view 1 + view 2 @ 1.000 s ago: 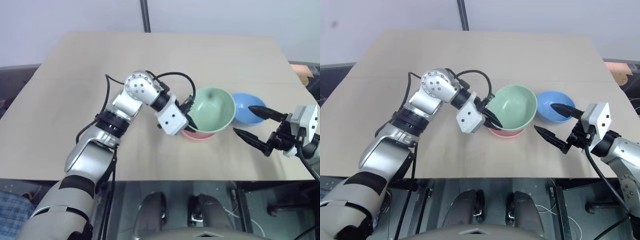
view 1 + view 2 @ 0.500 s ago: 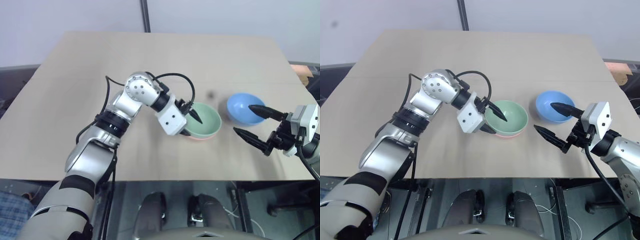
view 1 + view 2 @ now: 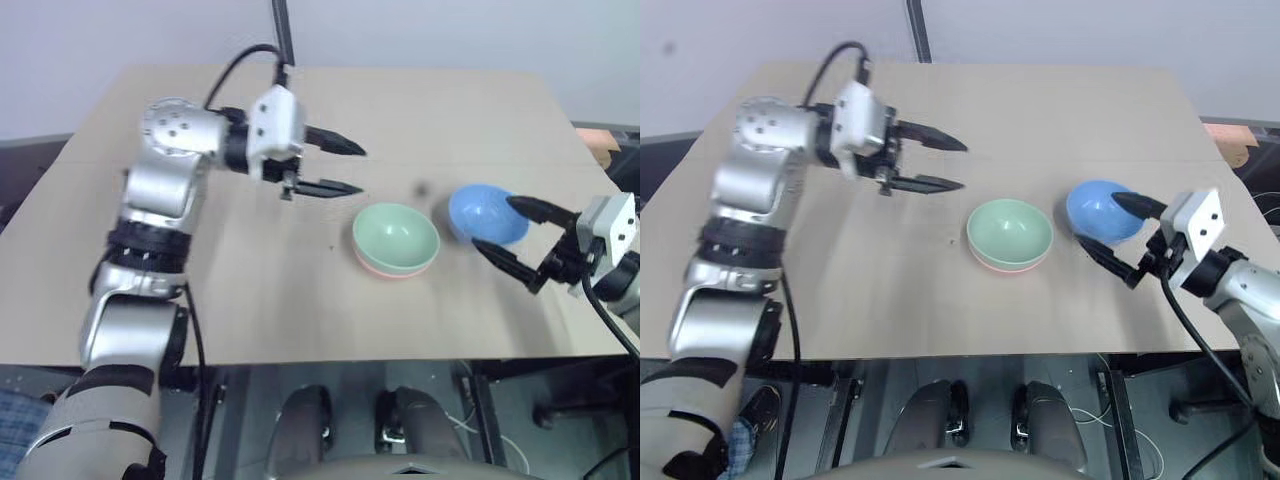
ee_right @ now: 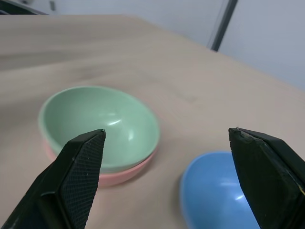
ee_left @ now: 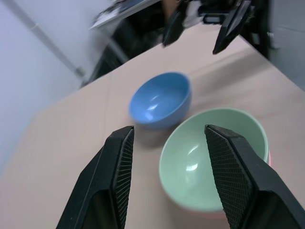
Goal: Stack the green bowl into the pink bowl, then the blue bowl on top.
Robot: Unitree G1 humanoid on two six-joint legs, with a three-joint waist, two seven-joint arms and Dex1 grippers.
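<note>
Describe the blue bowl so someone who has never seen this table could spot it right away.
Start at the tan table and find the green bowl nested in the pink bowl near its middle. Just to their right, toward the right gripper with its open black fingers, stands the blue bowl. It is the only sky-blue bowl, and it stands alone, not stacked.

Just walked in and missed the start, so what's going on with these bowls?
The robot is stacking bowls on the table. The green bowl already sits nested in the pink bowl. The left gripper is open, holds nothing and is raised off to the side of that stack. The right gripper is wide open at the blue bowl, which stands alone on the table, not yet gripped.
</note>
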